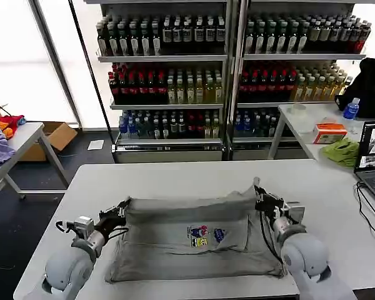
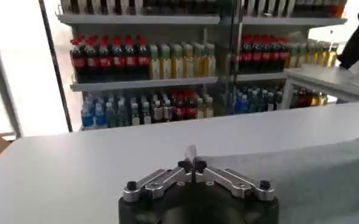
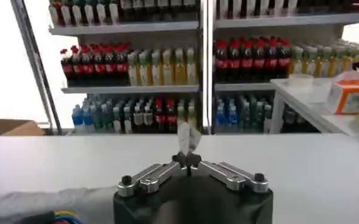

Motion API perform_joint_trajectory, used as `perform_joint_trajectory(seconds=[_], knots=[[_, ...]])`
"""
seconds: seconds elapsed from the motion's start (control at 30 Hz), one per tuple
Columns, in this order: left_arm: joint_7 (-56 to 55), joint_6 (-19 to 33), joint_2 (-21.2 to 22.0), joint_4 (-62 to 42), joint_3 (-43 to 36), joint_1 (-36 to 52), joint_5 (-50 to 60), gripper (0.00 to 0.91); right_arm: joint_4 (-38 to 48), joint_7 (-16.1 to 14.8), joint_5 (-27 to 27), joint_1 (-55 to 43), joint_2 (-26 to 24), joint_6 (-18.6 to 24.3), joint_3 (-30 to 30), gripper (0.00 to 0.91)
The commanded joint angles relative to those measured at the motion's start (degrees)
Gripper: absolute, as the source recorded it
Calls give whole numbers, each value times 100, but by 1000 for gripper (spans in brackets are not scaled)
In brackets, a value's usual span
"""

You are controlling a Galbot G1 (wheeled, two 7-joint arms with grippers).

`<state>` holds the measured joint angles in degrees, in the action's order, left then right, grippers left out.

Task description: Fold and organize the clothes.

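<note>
My left gripper (image 1: 124, 207) sits low over the grey table (image 1: 175, 172), at the left far corner of the T-shirt (image 1: 194, 240). In my left wrist view its fingers (image 2: 192, 164) are pressed together with a thin edge of grey cloth (image 2: 301, 176) standing up between them, so I am clamped on that corner. The T-shirt itself lies spread across the near middle of the table, folded into a rough rectangle, with its small multicoloured logo (image 1: 206, 235) facing up near the centre. Its far edge stretches between my two grippers and rises toward the right side. My right gripper (image 1: 260, 199) holds the right far corner, lifted a little above the table; in the right wrist view my fingers (image 3: 190, 161) are closed on a tuft of grey fabric (image 3: 188, 137) that sticks up from them, though how much cloth is caught there I can only roughly judge. Behind the table stand shelves of bottles (image 1: 169, 75).
</note>
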<state>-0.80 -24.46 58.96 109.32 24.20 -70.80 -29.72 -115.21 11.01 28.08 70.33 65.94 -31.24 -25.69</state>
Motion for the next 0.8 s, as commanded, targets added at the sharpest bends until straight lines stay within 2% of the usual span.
perform_joint_trajectory(seconds=[0.03, 0.4, 0.73, 0.77, 0.8], knots=[[38, 50, 12, 451, 303, -1054, 332, 0, -440, 65, -202, 1179, 7, 34, -380, 0], [132, 127, 337, 742, 281, -1630, 781, 0, -351, 69, -411, 1633, 23, 192, -455, 0], [209, 180, 518, 804, 290, -1815, 1020, 0, -440, 45, -660, 1815, 76, 327, -395, 0], [215, 181, 530, 795, 286, -1812, 1037, 333, -428, 43, -680, 1819, 75, 343, -377, 0], [220, 175, 550, 765, 283, -1791, 1056, 786, -396, 33, -729, 1821, 78, 384, -324, 0]])
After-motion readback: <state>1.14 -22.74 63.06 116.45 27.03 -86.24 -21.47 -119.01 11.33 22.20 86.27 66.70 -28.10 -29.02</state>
